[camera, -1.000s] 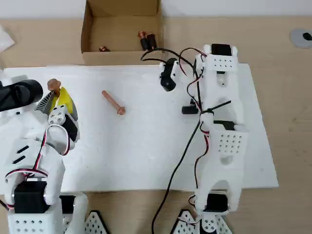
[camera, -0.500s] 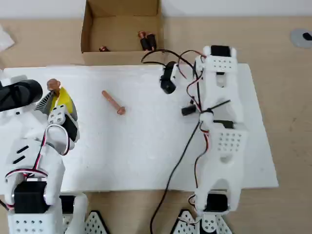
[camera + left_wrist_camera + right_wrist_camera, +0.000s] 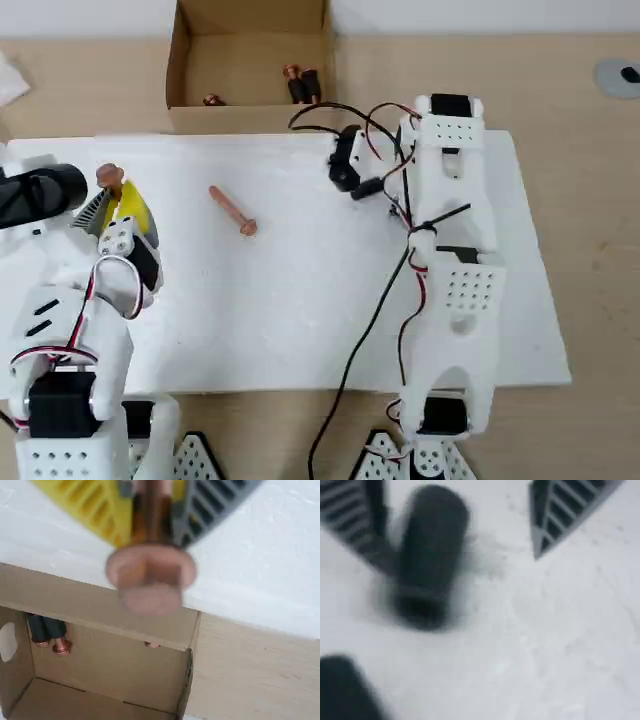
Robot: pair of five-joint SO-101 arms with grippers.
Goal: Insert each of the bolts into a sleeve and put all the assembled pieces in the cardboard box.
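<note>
Over the left end of the white foam board (image 3: 300, 320): left gripper (image 3: 150, 536), clenched on a copper bolt (image 3: 150, 577). Gripped by the shank between a yellow finger (image 3: 85, 505) and a grey finger (image 3: 215, 505), round head jutting past the fingertips toward the cardboard box (image 3: 125, 622). Farther in on the board, apart from both arms and nearer the left one: a second bolt (image 3: 233, 211), lying flat and slanted, head at the end farther from the box. At the board's far side, beneath the forward end of the right arm: right gripper (image 3: 470, 555), jaws spread wide and grasping nothing. Between them on the foam, a black sleeve (image 3: 430, 555) lying on its side, close against one finger and well clear of the other; too blurred to tell whether touching. From above, a short dark piece by the tangle of red and black cables (image 3: 385, 130), probably that same sleeve. Cardboard box standing open on the wooden table (image 3: 580, 200), just beyond the board's far edge. Inside it, two assembled pieces (image 3: 300, 84) side by side against the right-hand wall, black sleeves with copper heads showing. A third copper-headed piece (image 3: 212, 100) against the wall nearest the board.
</note>
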